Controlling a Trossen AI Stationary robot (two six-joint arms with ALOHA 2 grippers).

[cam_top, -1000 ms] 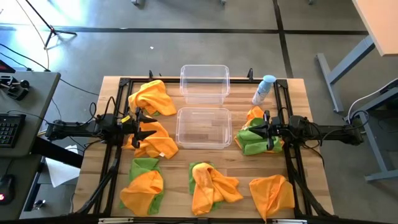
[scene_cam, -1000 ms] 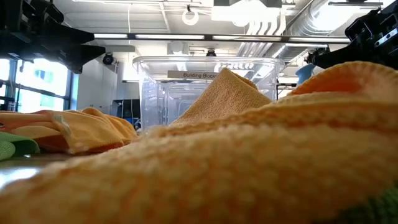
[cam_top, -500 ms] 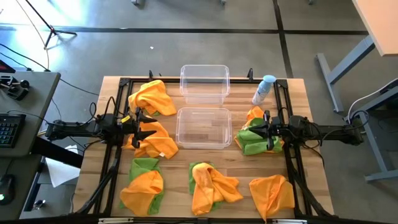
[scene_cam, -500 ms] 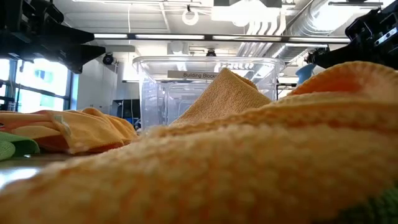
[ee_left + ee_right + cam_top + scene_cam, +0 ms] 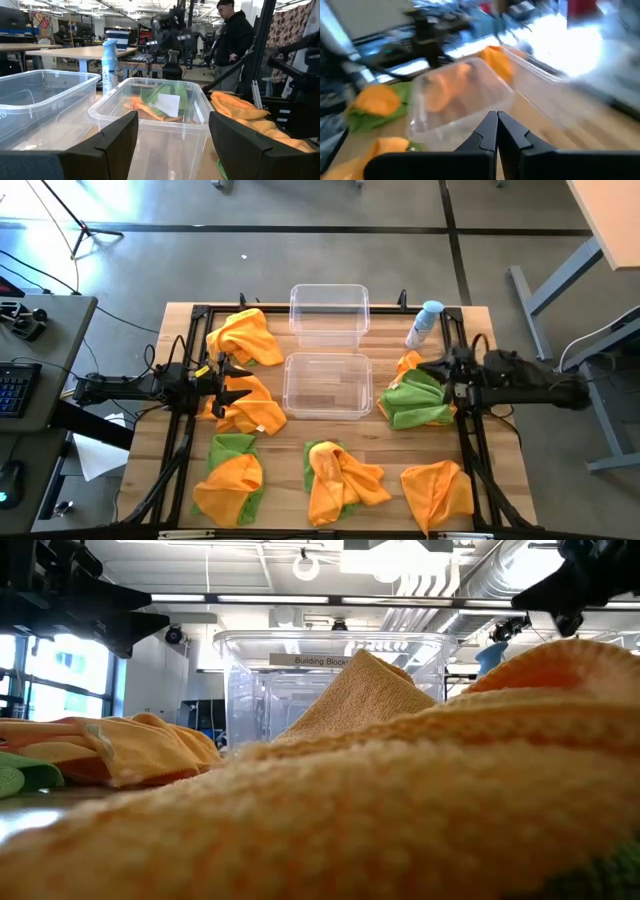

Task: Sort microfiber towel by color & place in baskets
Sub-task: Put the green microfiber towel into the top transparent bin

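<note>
On the clear plastic in the low view I can read a basket label, "Building Block", and the end of it is cut off.

My left gripper [image 5: 232,383] is held level, well above an orange towel [image 5: 246,406] at the left side of the counter [image 5: 385,463]. Its jaws stand wide apart and hold nothing. Just in front of it is the near basket [image 5: 327,385], and the far basket [image 5: 328,314] is beyond that one; both are bare inside.

My right gripper [image 5: 432,367] is above the green towel [image 5: 413,402] on the right side, apart from it, near the spray bottle [image 5: 424,324]. Its jaws are pressed together and they carry no cloth.

I count two baskets and one spray bottle. The towels lie in six heaps around the baskets: orange at the far left [image 5: 243,336], orange under my left jaws, green with a little orange at the right, and three along the near edge. Two of these near heaps are orange on green [image 5: 229,477] and one is orange only [image 5: 437,491]. Exact number of cloths I cannot tell, since they overlap.
</note>
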